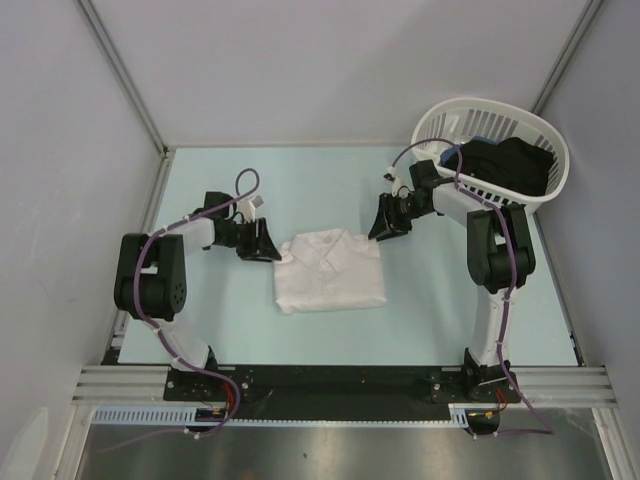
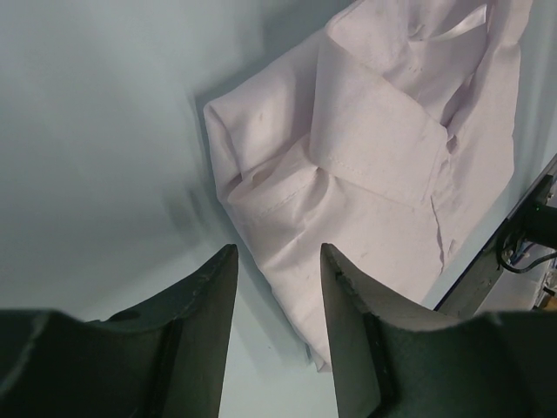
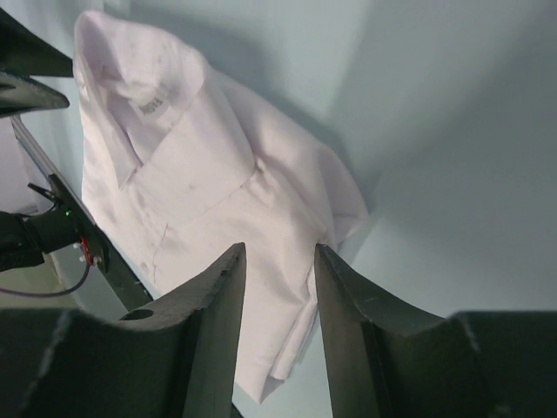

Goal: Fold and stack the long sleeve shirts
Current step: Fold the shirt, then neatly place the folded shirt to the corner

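Neatly folded into a rectangle with its collar toward the far side, a plain white long sleeve cloth shirt (image 1: 330, 272) lies at the middle of the pale blue-green table (image 1: 450, 310), flanked by two black robot arms. At the shirt's left edge the left gripper (image 1: 262, 243) hangs low just beside the cloth. Its two dark fingers (image 2: 209, 296) are spread apart with nothing between them, and its own camera looks past the tips to a folded corner of the shirt on the tabletop. On the opposite side the right gripper (image 1: 385, 218) points at the shirt's far right corner, jaws likewise parted and empty, with fabric visible through the gap. Whether either gripper touches the cloth cannot be told. Behind the right arm, at the table's far right corner, a white plastic slatted oval basket (image 1: 432, 128) holds a heap of dark clothing (image 1: 505, 165).
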{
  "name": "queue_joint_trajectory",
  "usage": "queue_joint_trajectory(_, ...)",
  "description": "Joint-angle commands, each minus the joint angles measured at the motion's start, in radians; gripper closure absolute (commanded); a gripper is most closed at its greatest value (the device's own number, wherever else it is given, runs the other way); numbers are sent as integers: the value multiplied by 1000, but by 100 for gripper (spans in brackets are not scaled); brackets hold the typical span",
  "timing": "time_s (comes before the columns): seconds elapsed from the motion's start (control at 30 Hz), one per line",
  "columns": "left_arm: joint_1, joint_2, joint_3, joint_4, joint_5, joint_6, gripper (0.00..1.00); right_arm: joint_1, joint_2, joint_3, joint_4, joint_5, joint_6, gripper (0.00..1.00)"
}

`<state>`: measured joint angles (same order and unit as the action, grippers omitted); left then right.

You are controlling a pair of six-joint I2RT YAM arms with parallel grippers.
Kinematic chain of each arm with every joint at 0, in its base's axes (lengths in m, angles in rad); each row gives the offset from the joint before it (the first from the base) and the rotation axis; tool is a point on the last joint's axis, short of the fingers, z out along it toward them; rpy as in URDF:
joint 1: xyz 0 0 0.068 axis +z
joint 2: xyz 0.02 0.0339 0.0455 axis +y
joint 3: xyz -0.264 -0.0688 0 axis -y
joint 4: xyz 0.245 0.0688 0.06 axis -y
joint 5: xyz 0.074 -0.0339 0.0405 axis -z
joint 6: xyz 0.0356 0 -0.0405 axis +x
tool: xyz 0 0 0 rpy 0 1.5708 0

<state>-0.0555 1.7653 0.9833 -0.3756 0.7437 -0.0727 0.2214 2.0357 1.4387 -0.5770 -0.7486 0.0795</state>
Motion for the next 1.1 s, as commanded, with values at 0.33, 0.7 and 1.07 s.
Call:
queue_joint_trajectory(0.33,-20,39,61,6,6,17,49,21,49,68,49,41,-7,75)
queue_joint_trajectory(0.7,-63,-6,120,0,29,68,75,4,1,54,32,58,-23,100)
queue_joint_trajectory(1.07,-79,46,132,0,-113,113,93,-22,-9,8,88,114,-30,100)
